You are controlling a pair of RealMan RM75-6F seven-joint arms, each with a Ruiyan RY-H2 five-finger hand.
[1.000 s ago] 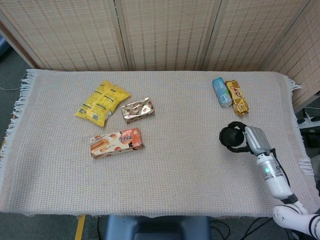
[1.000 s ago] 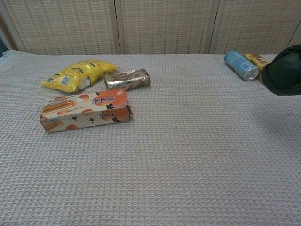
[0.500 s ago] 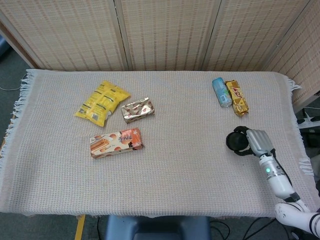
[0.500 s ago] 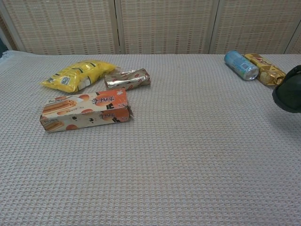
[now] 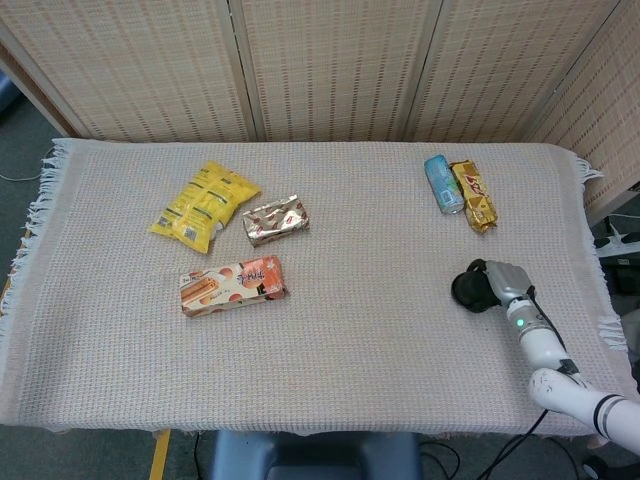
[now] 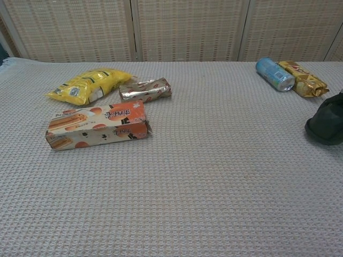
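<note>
Since a second ago the right hand (image 5: 488,285) has drawn back toward the near right edge of the table (image 5: 380,350) and sunk lower — in the chest view it has slid from about 2 o'clock down to 3 o'clock at the frame's edge. Its dark fingers (image 6: 326,124) are curled around a dark, round, cup-like object, and it sits on or just above the woven cloth; contact cannot be told.

Nearest to it, at its 12 o'clock, lie the gold snack bar (image 5: 474,195) and the blue can (image 5: 443,183), side by side and touching, the can on its side. They are apart from the hand.

Well off at its 9 to 10 o'clock are three more packs: the orange biscuit box (image 5: 232,284), the brown foil packet (image 5: 276,219) and the yellow bag (image 5: 204,204) — the packet just beside the bag.

No left hand shows in either view.
</note>
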